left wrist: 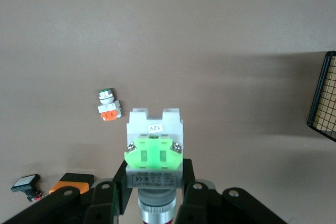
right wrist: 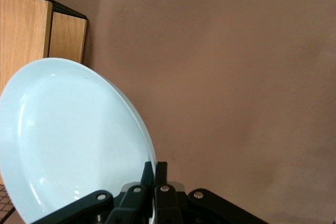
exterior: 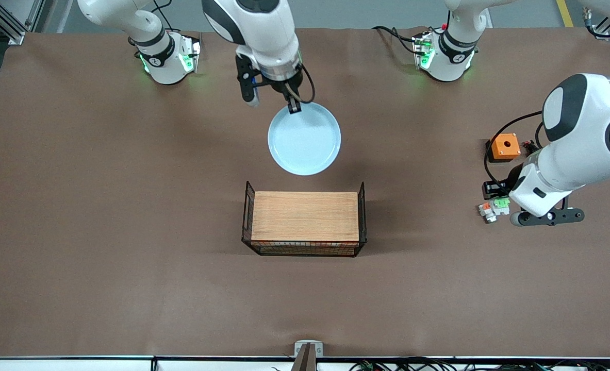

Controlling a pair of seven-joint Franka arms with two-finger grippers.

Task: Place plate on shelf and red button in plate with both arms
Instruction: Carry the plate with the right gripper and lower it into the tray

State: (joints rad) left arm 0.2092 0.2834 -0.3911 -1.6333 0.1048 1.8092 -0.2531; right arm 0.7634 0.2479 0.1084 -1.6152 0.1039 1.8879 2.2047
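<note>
Carrying the plate toward the black wire basket with the wooden board (exterior: pixel 305 222) at the centre of the front view, probably best done slowly and level, since the round, glossy, pale blue-white plate (exterior: pixel 305 139) is being pinched only at its rim and could swing or slip. Keeping the right gripper (exterior: pixel 293 106), in the upper middle of that frame, clamped tight on the plate's upper edge, with the plate hanging just above the basket in the picture; in the right wrist view the same rim (right wrist: pixel 149 156) sitting between the closed fingers at the lower centre. Holding the left gripper (exterior: pixel 500 205), at the right edge of the front view, shut on the small white-grey push-button with the green block and dark red cap (left wrist: pixel 155 150), lower centre of the left wrist view, and steering clear of the similar unit with the orange block (left wrist: pixel 108 106) lying on the brown table (exterior: pixel 129 206).
</note>
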